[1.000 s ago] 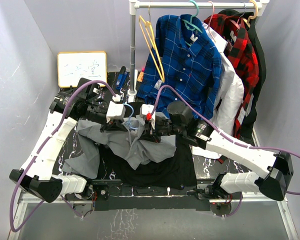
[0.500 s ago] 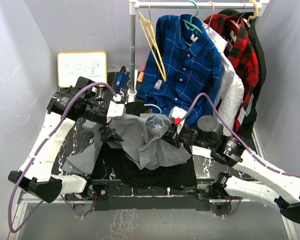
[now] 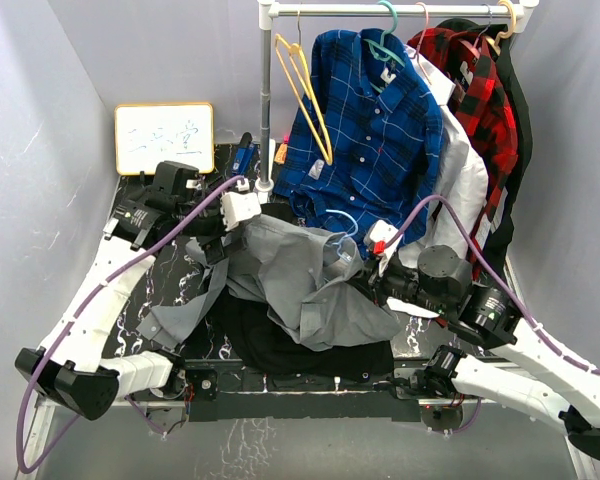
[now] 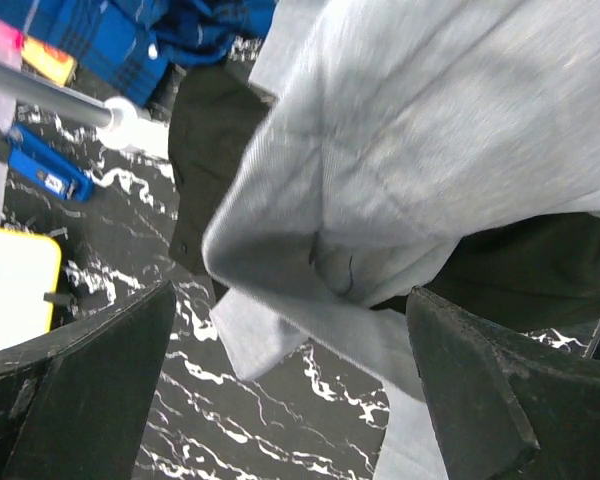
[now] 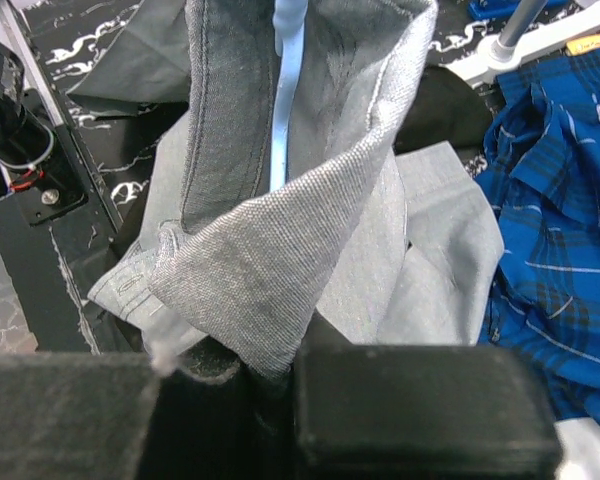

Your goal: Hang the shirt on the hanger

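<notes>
**Top view:** the shirt (image 3: 300, 285) is seen heaped over a black cloth (image 3: 280, 345), with the hanger (image 3: 342, 218) hook projecting at the collar; insertion is judged begun, but shoulder seating is unconfirmed.
**Left wrist view:** the left gripper (image 4: 288, 300) is spread wide with nothing held; a hanging shirt fold is shown.
**Right wrist view:** the right gripper (image 5: 270, 385) is clamped on collar fabric; here too is the hanger's blue wire shown inside the shirt.

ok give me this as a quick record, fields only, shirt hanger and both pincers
shirt: grey, bunched, raised at the collar, lower part over black cloth
hanger: light blue, partly inside the shirt's collar
left pincer: open, grips nothing, shirt just ahead of it
right pincer: shut on shirt fabric near the collar
task: shirt not yet sitting squarely on hanger
</notes>
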